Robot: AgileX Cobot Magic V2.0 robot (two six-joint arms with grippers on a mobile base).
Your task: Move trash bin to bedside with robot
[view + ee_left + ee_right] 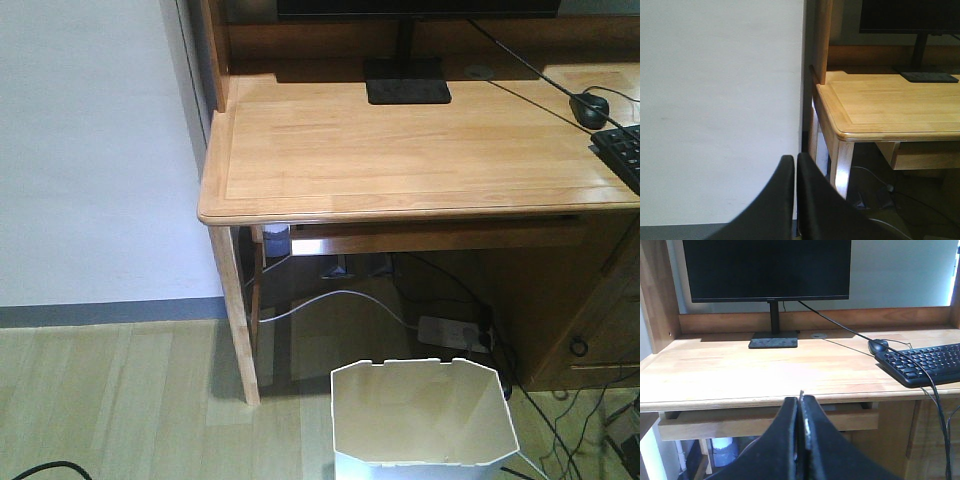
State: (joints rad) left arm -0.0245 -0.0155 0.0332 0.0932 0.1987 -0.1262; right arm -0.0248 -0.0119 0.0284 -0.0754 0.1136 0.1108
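Trash bin (425,425) on floor (120,400) before desk (400,150); left end effector (795,167) and right end effector (800,407) pinched together, empty.

Study corner of a room: wooden desk (400,150) carrying monitor (767,270), keyboard (925,362) and mouse (878,345) (power strip (455,332) beneath).

Reads evenly bright in the front view, with a pale sheen on the desk (400,150) toward the right edge; drops to deep shadow under it at frame centre, spilling onto the floor (120,400) beside the desk leg (238,320); washes the wall (720,110) near white in the left wrist view; glares on the leg at lower centre there; blurs the left gripper (795,159) and right gripper (800,400) into soft black shapes along the bottom edges; flares white at the far right edge of the right wrist view; looks slightly soft and grainy throughout.
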